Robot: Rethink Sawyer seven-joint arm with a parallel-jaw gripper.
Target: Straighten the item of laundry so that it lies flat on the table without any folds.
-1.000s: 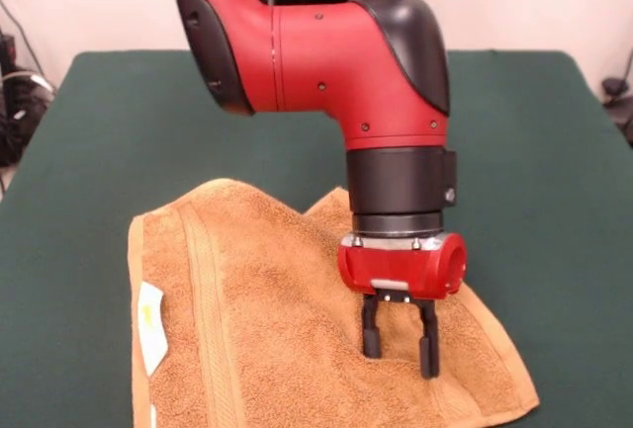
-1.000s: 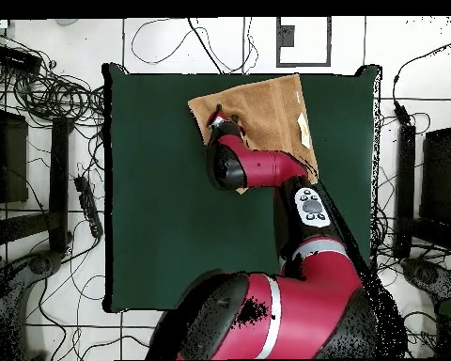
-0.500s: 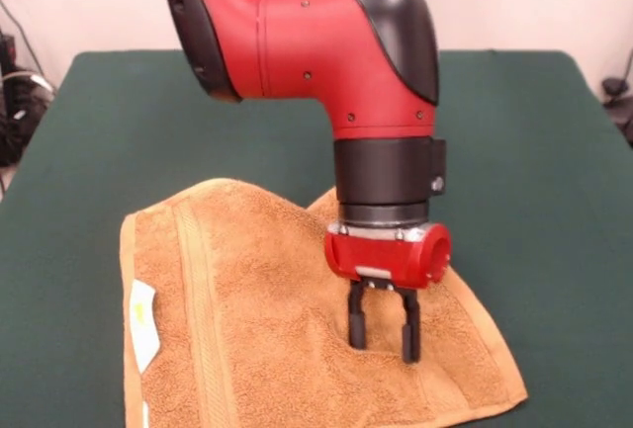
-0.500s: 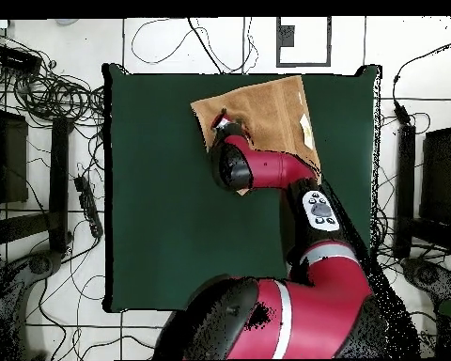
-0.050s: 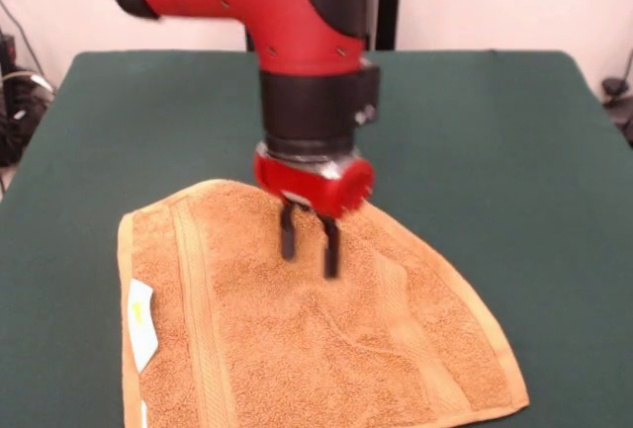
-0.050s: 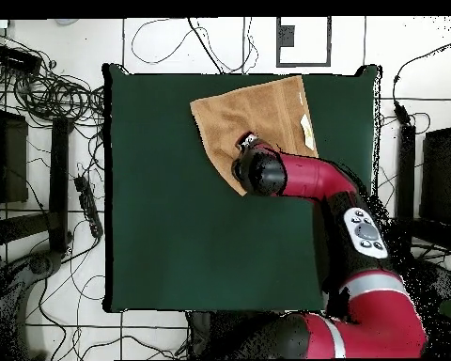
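Now, front view: red-and-black arm w/ gripper (image 5: 309, 245) hangs over the far-middle part of the small orange-tan terry towel (image 5: 316, 329). Fingers (image 5: 288, 238) wide apart, holding nothing, tips raised clear of the pile, a few cm up. Towel lies near the front edge of the dark green cloth-topped bench (image 5: 514, 122), white label (image 5: 141, 322) at its left side; shallow creases run thru the middle and the right edge slants, so prob. not fully square yet.

Overhead view: towel (image 6: 248, 113) sits by the bench's (image 6: 163, 216) top edge, arm covering one corner. Risk: fingers drag cloth while holding nothing, bunching fresh wrinkles, or nudge it off the edge.
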